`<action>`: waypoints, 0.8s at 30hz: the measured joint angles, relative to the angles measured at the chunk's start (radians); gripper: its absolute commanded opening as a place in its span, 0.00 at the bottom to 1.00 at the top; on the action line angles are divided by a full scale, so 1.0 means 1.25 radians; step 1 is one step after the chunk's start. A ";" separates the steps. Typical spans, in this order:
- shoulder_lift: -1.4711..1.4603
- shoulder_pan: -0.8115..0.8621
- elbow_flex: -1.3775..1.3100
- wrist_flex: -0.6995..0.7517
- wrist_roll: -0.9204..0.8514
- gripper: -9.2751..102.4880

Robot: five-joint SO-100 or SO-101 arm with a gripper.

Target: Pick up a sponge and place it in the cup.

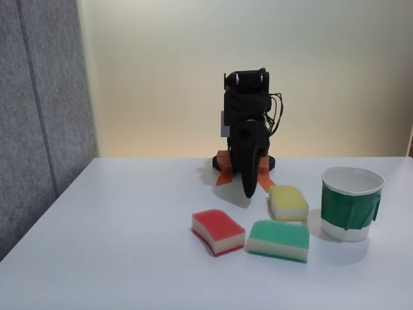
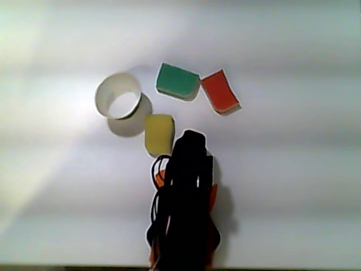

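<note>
The red-topped sponge [image 1: 218,227] [image 2: 220,91] lies flat on the white table, its corner right up against the green sponge. The white cup with a green band [image 1: 352,206] [image 2: 107,84] stands upright and empty at the right of the fixed view. My black arm is folded over its base, with the gripper [image 1: 248,190] [image 2: 192,135] pointing down at the table. Its fingers are shut with nothing between them. In the fixed view the gripper sits behind the red sponge and slightly to its right, well clear of it.
A green-topped sponge [image 1: 279,237] [image 2: 177,81] lies just right of the red one in the fixed view. A yellow sponge [image 1: 288,201] [image 2: 159,133] rests beside the gripper tip, between it and the cup. A grey panel [image 1: 39,116] borders the table's left side.
</note>
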 measured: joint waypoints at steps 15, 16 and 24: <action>0.000 -0.011 -0.001 0.000 0.000 0.08; 0.000 -0.009 -0.006 0.000 0.006 0.08; -0.098 0.031 -0.160 0.093 -0.010 0.08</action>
